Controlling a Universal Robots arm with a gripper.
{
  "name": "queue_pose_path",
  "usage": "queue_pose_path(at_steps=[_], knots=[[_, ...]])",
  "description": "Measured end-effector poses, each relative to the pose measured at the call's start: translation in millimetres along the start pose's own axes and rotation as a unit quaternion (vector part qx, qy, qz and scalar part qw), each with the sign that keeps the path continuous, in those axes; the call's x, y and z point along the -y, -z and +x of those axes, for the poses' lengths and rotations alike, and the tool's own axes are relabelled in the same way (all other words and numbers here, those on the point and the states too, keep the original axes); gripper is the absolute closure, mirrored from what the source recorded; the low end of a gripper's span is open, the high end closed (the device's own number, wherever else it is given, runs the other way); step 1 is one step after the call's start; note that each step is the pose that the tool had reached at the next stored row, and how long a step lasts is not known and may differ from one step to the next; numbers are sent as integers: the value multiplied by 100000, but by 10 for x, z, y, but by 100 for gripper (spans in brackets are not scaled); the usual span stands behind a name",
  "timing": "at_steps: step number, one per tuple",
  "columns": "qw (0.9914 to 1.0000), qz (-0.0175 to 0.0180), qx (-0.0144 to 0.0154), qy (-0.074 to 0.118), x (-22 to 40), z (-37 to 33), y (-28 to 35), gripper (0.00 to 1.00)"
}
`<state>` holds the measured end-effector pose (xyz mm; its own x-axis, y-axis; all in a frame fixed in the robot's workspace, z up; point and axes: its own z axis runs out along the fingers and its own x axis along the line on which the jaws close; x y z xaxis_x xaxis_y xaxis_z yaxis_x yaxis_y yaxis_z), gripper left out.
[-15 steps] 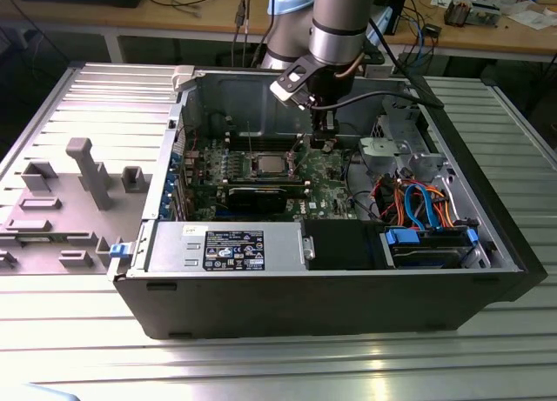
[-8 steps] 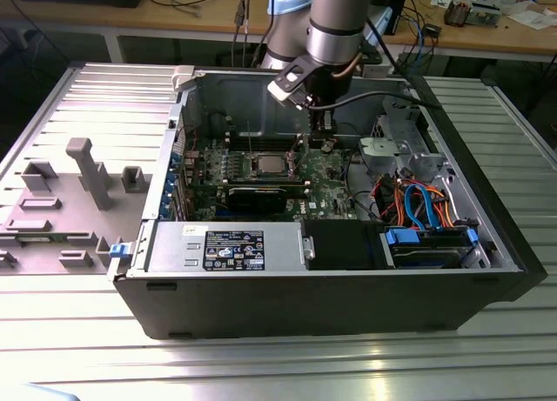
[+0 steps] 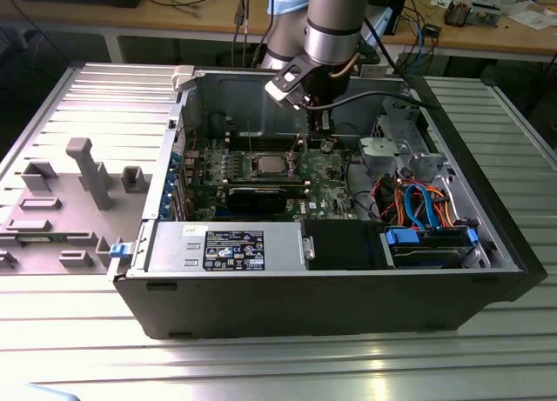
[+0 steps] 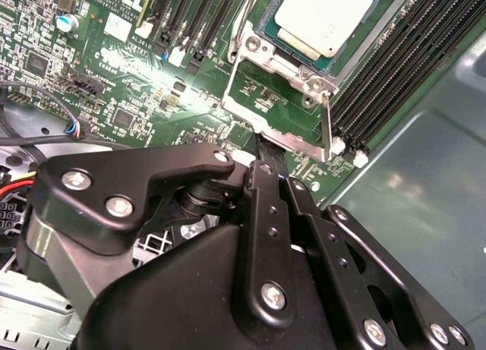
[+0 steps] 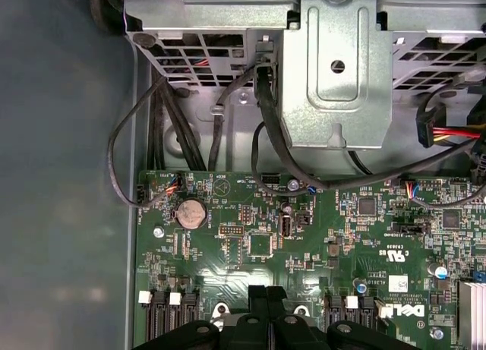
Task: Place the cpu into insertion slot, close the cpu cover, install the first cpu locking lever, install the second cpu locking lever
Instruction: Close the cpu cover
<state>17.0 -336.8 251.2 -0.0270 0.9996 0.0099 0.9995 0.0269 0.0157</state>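
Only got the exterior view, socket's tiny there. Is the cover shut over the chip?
Observer: No. In the second wrist view the cover is open, swung off the chip, and green board shows through its cut-out.
Operator: Gripper?
Observer: The gripper is right at the cover's free edge; contact unclear.
Operator: First wrist view?
Observer: A coin battery on the board, with a metal cage beyond it.

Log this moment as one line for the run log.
cpu: in insertion slot | cpu cover: open, clear of cpu | gripper: at cpu cover's edge
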Motion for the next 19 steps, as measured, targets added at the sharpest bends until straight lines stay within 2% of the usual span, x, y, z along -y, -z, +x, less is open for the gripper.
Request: queue_pose_path(at_steps=[19], knots=[[100000,0,-3,-5,44,1,0,89]])
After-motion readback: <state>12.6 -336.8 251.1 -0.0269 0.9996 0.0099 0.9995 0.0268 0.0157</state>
